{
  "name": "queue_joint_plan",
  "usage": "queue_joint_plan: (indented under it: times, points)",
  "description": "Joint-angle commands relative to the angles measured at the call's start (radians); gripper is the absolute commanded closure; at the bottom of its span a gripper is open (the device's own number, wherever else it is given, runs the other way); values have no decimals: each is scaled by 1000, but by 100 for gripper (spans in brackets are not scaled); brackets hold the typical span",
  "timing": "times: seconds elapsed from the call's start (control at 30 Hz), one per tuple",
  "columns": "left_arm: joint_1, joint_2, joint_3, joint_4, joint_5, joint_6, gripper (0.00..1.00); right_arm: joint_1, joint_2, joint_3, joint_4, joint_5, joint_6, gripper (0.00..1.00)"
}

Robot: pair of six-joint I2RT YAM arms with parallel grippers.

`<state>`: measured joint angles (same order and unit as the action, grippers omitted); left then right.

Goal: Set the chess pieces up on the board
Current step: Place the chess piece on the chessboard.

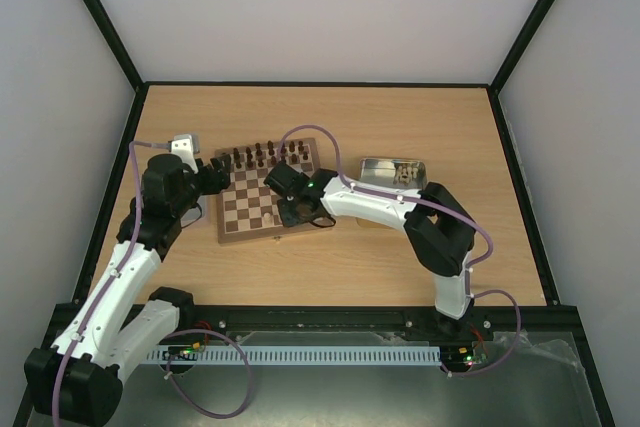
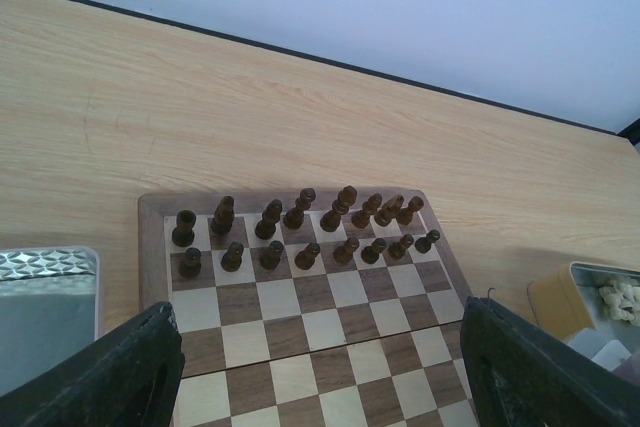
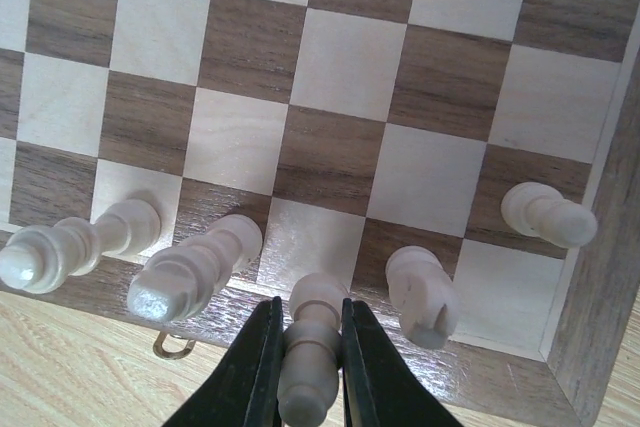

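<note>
Where pale walls [image 1: 300, 7] enclose it, the wooden table [image 1: 380, 267] bears the board [image 1: 250, 209].

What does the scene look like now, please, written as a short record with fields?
board: wooden, checkered
dark pieces: fill the two far rows
right jaws: closed on a pale piece at the near edge row
other pale pieces: four near it on the board
left jaws: open, empty, at the board's left edge
right tin: holds more pale pieces
</note>
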<state>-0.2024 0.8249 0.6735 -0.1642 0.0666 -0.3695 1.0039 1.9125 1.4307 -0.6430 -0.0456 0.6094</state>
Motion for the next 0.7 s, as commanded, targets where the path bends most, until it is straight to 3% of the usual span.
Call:
queue_joint_plan:
  times: [0.0, 0.67]
  points:
    - [6, -14, -8, 9, -11, -5, 23, 12, 29, 24, -19, 25, -5, 88]
    - [6, -14, -9, 10, -9, -5, 23, 15, 82, 28, 21, 2, -11, 88]
